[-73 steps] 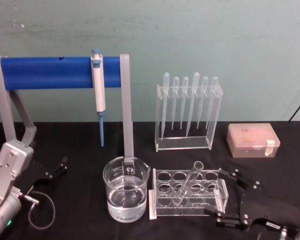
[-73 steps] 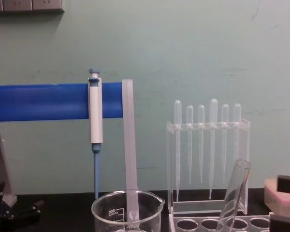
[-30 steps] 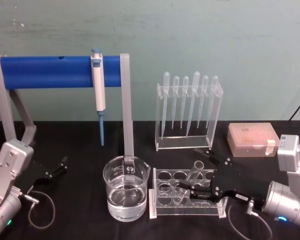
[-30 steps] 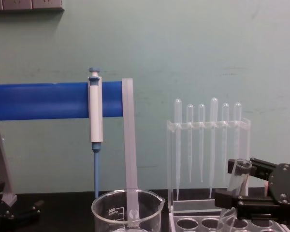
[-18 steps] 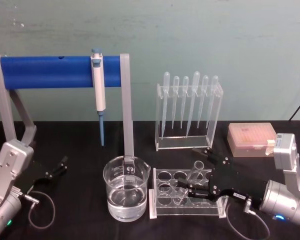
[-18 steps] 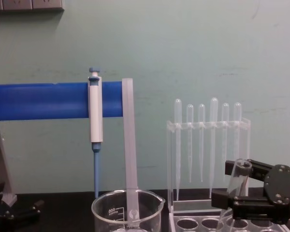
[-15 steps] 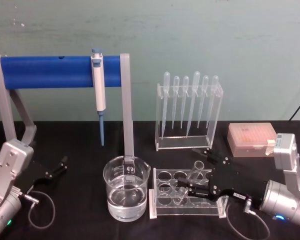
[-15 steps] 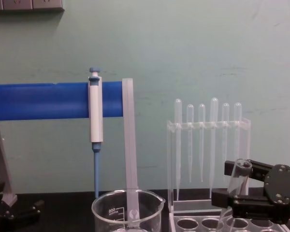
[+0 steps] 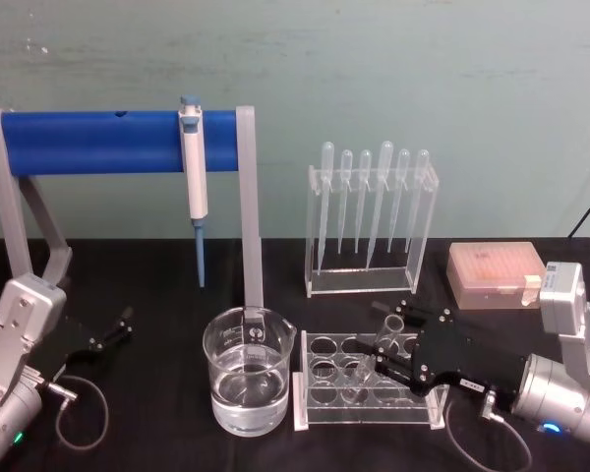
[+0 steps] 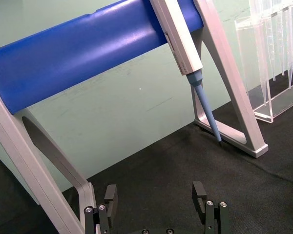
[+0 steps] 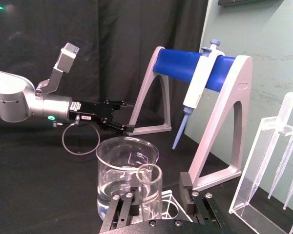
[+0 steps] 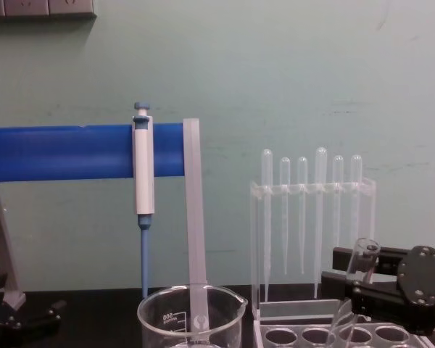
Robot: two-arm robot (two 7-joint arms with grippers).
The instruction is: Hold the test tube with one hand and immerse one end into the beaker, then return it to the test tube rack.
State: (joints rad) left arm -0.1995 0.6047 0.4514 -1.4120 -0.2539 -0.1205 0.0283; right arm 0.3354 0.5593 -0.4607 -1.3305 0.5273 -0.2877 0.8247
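Observation:
The clear test tube (image 9: 394, 324) leans in the clear rack (image 9: 310, 415), just right of the water-filled beaker (image 9: 249, 369). My right gripper (image 9: 382, 339) reaches in from the right and is closing, its jaws close on either side of the tube's upper part. In the right wrist view the tube's rim (image 11: 150, 171) sits between the fingers (image 11: 187, 190), with a small gap left on one side. The chest view shows the tube (image 12: 365, 251) between the black jaws of that gripper (image 12: 341, 267). My left gripper (image 9: 110, 330) rests open at the table's left, also seen as (image 10: 155, 195).
A white-and-blue pipettor (image 9: 194, 177) hangs on the blue-barred stand (image 9: 98, 141) behind the beaker. A clear holder with frosted pipettes (image 9: 372, 221) stands behind the rack. A pink tip box (image 9: 497, 275) lies at the right. A cable loop (image 9: 84, 418) is near the left arm.
The right gripper came in from the lower right, brought its jaws around the tube's top and narrowed them. The tube has shifted slightly. The left arm has not moved.

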